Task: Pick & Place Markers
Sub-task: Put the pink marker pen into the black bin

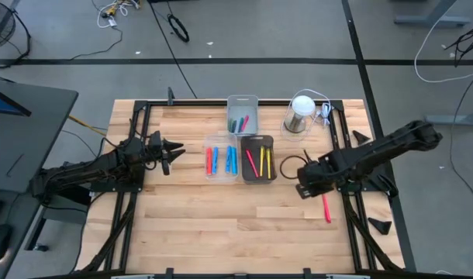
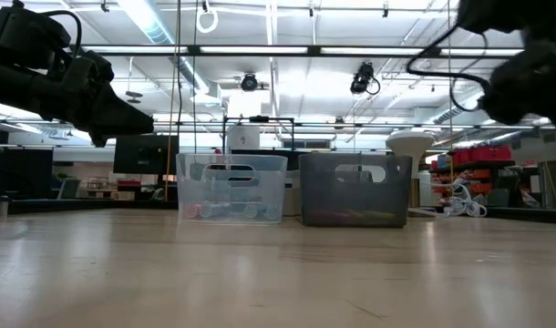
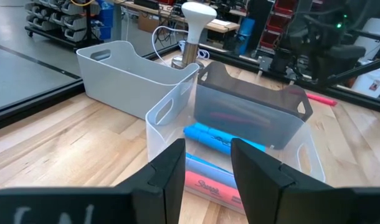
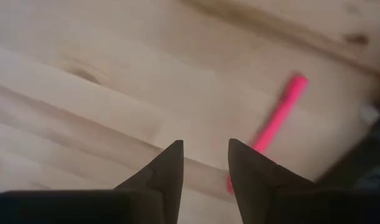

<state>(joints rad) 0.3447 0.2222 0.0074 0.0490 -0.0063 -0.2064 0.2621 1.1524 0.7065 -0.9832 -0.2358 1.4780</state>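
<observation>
While the right gripper (image 4: 205, 163) hung open over the pink marker (image 4: 272, 120), it needed to line up with it; left gripper (image 3: 206, 167) waited open.

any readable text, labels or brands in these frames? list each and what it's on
"Sharpie" in script, whole between the left gripper's fingers: on the red marker in the clear bin, left wrist view.
Pale letters along the bottom edge of the left wrist view, on the gripper body: cut off, unreadable.
Pink marker on the table: no print visible.
High and low views: nothing legible.
</observation>
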